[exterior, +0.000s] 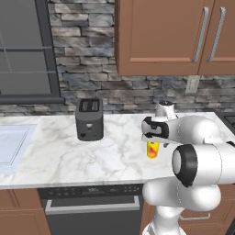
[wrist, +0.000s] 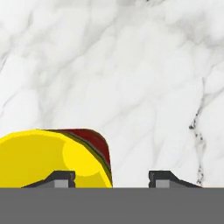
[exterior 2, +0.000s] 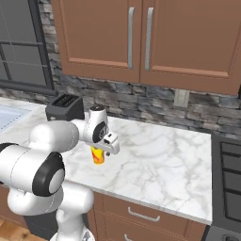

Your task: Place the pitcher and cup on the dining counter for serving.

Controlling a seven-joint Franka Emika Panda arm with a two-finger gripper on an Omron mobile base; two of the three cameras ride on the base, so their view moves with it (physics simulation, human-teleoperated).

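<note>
On the marble worktop (exterior: 69, 151), near its front edge, stands the cup (exterior: 152, 149), bright yellow with an orange-red tint low on its body. It sits upright, and the arm's hand hangs directly above it in both base views, hiding its rim. From the right base view the cup (exterior 2: 98, 156) shows just under the hand, with bare marble all round its foot.

Seen from the hand view, the cup (wrist: 52, 159) lies at the lower left, its yellow inside and dark red outer wall visible. One of the fingers (wrist: 61, 178) rises in front of the cup's mouth, and the other stands over bare marble to the cup's side, so the two tips appear to straddle the cup's wall. The gripper (wrist: 111, 179) has its tips set apart. Whether they press on the wall I cannot tell; no contact is plain.

Further back on the worktop, towards the stone wall, sits a black toaster (exterior: 89, 119) with two slots on top, well apart from the cup. A sink (exterior: 11, 142) is let into the worktop at the far left. Brown wooden cabinets (exterior: 160, 36) with silver bar handles hang above the stone backsplash.
</note>
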